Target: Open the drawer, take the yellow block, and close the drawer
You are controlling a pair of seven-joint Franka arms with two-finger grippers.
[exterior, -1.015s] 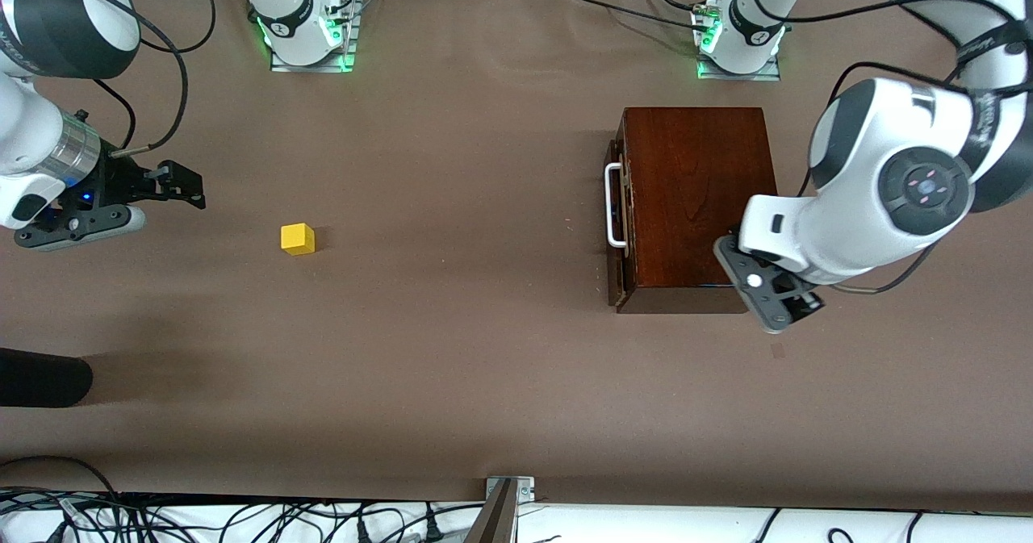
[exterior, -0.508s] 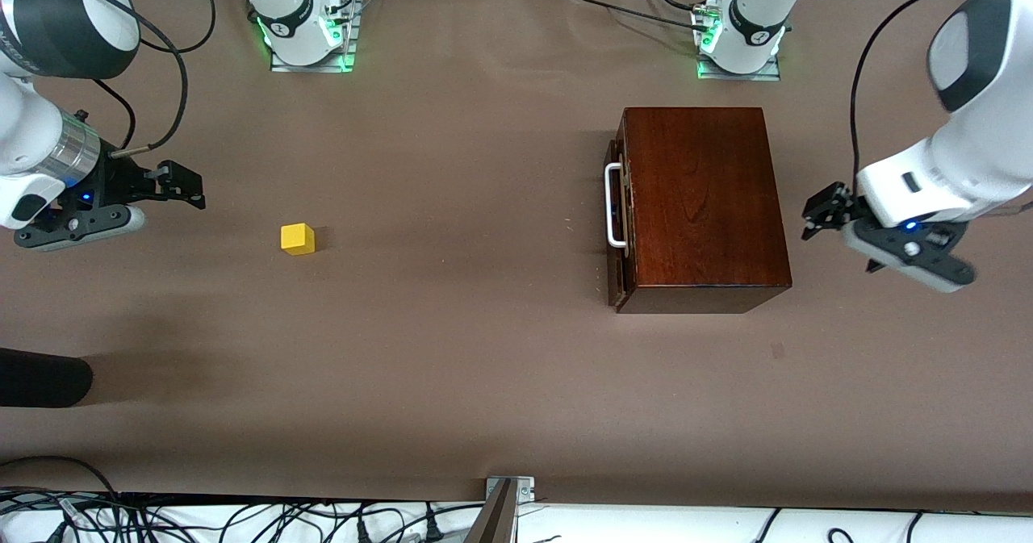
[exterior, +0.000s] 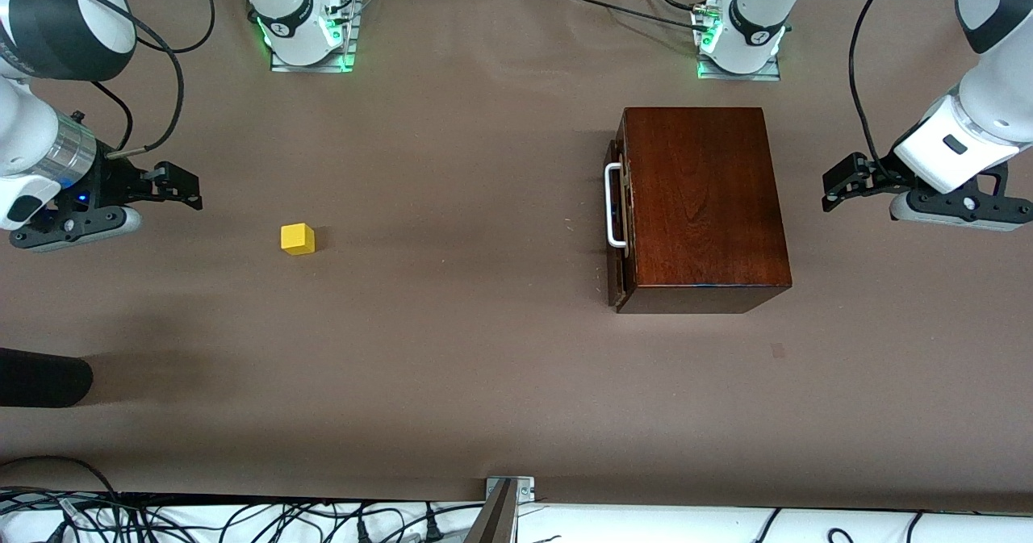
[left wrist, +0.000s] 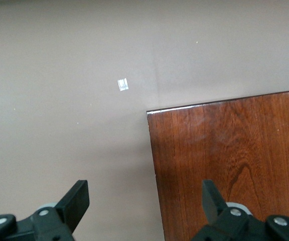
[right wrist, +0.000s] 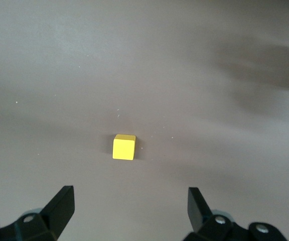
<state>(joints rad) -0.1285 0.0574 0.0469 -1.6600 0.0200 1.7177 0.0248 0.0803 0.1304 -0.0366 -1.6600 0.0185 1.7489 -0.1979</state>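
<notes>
front view first, operator: your right gripper (exterior: 181, 188), jaws spread and empty, waits over the table toward the right arm's end. just ahead of it the small bright yellow cube (exterior: 298, 238) sits on the bare brown table (exterior: 452, 365), out of the box. moving on, the dark reddish-brown wooden box's drawer (exterior: 617, 204) looks shut, white bar handle (exterior: 613, 206) untouched. your left gripper (exterior: 846, 181) has swung off the box's near corner and now hovers beside it, jaws apart, empty. you appear finished.
</notes>
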